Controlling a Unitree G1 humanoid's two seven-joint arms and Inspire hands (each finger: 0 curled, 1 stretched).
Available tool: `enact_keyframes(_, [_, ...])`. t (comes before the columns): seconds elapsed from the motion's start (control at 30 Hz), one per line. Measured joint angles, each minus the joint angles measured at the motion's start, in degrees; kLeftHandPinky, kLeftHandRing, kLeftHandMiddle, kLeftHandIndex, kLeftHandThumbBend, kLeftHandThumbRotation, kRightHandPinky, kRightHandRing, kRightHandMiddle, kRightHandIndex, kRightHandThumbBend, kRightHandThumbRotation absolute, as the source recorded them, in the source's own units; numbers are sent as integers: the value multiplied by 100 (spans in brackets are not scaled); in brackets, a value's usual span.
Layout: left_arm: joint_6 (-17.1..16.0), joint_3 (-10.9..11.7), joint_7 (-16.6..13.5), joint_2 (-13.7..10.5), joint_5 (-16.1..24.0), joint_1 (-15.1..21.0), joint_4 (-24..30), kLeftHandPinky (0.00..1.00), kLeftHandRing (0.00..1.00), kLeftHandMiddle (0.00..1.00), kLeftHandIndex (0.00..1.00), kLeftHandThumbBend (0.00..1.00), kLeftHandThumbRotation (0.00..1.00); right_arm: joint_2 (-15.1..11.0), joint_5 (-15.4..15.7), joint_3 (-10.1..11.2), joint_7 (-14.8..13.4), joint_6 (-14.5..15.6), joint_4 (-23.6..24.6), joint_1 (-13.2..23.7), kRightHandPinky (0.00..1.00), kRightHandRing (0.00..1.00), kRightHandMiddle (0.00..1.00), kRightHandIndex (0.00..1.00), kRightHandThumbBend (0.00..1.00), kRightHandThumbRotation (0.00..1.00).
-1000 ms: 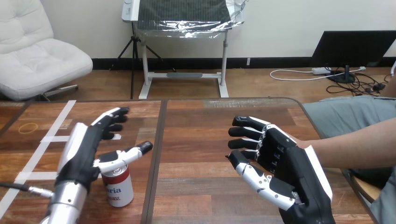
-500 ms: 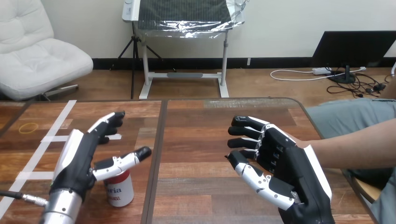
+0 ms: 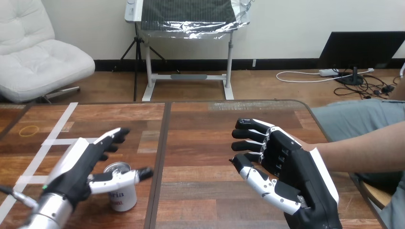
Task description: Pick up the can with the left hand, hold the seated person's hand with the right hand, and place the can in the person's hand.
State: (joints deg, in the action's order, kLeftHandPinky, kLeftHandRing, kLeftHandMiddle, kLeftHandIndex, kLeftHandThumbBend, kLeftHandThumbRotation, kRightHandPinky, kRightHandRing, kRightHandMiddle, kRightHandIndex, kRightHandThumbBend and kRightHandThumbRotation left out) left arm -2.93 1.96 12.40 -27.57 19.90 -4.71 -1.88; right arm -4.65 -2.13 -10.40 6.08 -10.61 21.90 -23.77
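Note:
A red and white can with a silver top stands upright near the table's front left. My left hand lies low just left of it, open, fingers straight and pointing away from me. Its thumb crosses in front of the can's upper part. My right hand hovers over the table's right half, open, fingers relaxed and pointing left with nothing between them. The person's forearm comes in from the right and ends behind that hand's back, so the person's hand is hidden. I cannot tell whether the two touch.
White tape strips and a yellow rubber band lie on the wooden table's left part. A dark seam divides the tabletop down the middle. The person's lap is past the right edge.
My left hand has dropped and drawn back toward me, coming down beside the can, its thumb now lower across the can's front. The right hand and the person's forearm have barely moved.

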Motion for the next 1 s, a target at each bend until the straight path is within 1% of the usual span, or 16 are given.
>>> enact_keyframes(0.1, [246,0,260,-234,163,-21,203,78,85,88,88,96,48,-2,-3,6,23,2,0,6,61,68,73,73,46,0])
enact_keyframes(0.2, [396,1,477,-452,272,-27,341,77,83,86,87,96,45,-5,-11,10,42,5,0,14,60,68,72,73,47,0])
enact_keyframes(0.33, [530,3,735,-729,386,-25,488,75,82,85,86,95,43,-4,-18,15,64,26,0,32,60,68,72,73,47,0])
enact_keyframes(0.47, [589,0,924,-939,501,-15,573,73,81,85,85,95,42,-4,-20,14,78,54,0,46,60,68,72,73,47,0])
enact_keyframes(0.57, [607,-21,1027,-1055,629,6,602,73,81,84,84,95,41,-3,-20,13,80,85,0,57,60,68,72,72,47,0])
enact_keyframes(0.77, [670,-140,1186,-1258,979,79,612,71,80,83,83,94,39,-6,-20,13,91,127,0,75,60,67,72,73,47,0])
enact_keyframes(1.0, [670,-245,1203,-1336,1264,136,610,71,80,83,83,94,39,-17,-18,20,117,131,0,97,60,67,72,73,48,0])
